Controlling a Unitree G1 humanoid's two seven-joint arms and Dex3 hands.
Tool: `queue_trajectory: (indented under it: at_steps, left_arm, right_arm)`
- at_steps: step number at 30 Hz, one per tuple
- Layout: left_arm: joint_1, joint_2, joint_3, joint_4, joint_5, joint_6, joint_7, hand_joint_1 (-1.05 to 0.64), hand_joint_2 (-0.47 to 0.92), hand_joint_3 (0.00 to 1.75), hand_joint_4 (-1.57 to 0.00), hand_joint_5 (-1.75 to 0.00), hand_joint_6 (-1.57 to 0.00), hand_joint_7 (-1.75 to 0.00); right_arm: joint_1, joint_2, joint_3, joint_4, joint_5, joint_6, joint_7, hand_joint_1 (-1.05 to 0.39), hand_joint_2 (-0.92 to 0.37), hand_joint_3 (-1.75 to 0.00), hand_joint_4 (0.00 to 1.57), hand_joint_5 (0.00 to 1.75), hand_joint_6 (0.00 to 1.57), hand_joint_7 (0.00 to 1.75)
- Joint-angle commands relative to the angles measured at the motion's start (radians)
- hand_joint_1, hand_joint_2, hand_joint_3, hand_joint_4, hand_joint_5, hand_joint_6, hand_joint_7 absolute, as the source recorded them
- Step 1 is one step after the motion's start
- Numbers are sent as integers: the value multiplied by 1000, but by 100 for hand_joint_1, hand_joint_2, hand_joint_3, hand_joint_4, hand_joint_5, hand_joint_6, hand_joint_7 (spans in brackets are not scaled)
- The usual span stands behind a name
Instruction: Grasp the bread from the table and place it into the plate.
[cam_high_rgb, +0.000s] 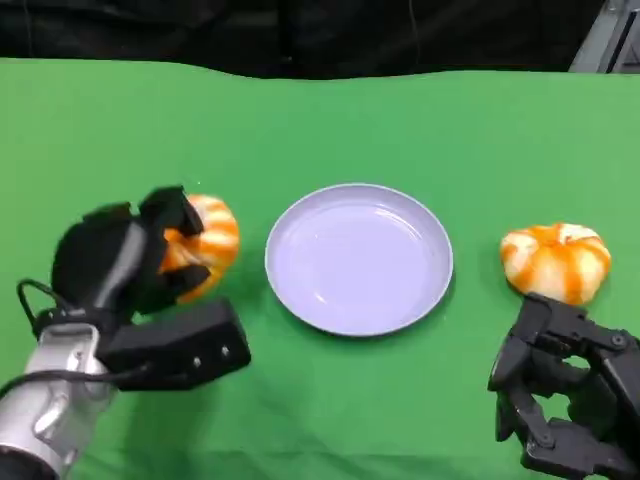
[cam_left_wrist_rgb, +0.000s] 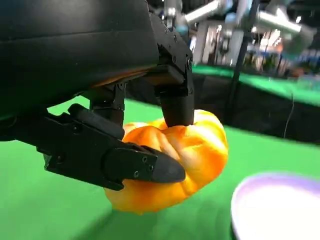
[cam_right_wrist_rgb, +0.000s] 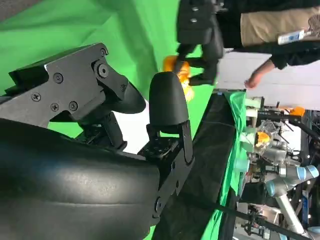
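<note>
Bread (cam_left_wrist_rgb: 175, 165) is already in my left hand (cam_high_rgb: 135, 265), fingers wrapped around its sides, plate (cam_high_rgb: 420, 300) just beside. Looks soft and light, so I'd squeeze gently. Right hand (cam_high_rgb: 565, 400) holds nothing, fingers closed.

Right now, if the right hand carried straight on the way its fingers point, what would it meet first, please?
Probably the left hand with its bread, across the green table from the right hand, whose fingers are closed and hold nothing; how high the hand hangs is unclear.
</note>
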Motion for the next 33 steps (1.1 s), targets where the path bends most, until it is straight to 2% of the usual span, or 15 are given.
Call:
queue_trajectory:
  at_steps: [1, 6, 10, 14, 15, 16, 18, 21, 33]
  left_arm:
    - [-13, 24, 16, -77, -5, 18, -35, -9, 83, 43, -78, -175, -59, -170]
    - [-12, 22, 16, -105, -2, 32, -49, -9, 83, 44, -77, -175, -56, -174]
    - [-72, -35, -32, -111, 13, 1, -59, -12, 82, 46, -76, -175, -57, -175]
    - [-95, -48, -49, -88, 12, -26, -52, -11, 80, 46, -76, -175, -56, -175]
    - [-127, -66, -69, -78, 16, -20, -87, -11, 80, 46, -76, -175, -56, -175]
    - [-151, -79, -84, -70, 20, -15, -114, -12, 81, 42, -76, -175, -67, -152]
    - [-204, -114, -110, -36, 24, -17, -142, -11, 82, 36, -75, -175, -72, -142]
    - [-240, -137, -126, 2, 31, -18, -142, -11, 84, 32, -76, -175, -72, -143]
    - [-249, -141, -127, 21, 33, -26, -135, -11, 85, 29, -76, -175, -72, -144]
  right_arm:
    - [0, -9, -13, 10, 8, -22, 3, -3, -69, -102, 76, 175, 63, 161]
    - [0, -8, -13, 13, 9, -27, 4, -3, -69, -102, 76, 175, 63, 161]
    - [1, -14, -12, 4, 1, -9, 3, -3, -70, -102, 75, 175, 61, 161]
    - [4, -11, -9, -3, -2, 2, -3, -4, -70, -102, 74, 175, 61, 162]
    - [5, -9, -6, -3, -4, -3, -4, -4, -70, -102, 74, 175, 61, 162]
    - [5, -7, -4, -2, -5, -7, -5, -4, -69, -101, 74, 175, 61, 162]
    - [8, -2, 3, -7, -7, -2, -10, -4, -69, -101, 74, 175, 61, 162]
    - [11, 0, 9, -14, -6, 6, -17, -4, -69, -101, 74, 175, 61, 162]
    - [11, -2, 12, -16, -5, 7, -21, -4, -69, -101, 74, 175, 62, 162]
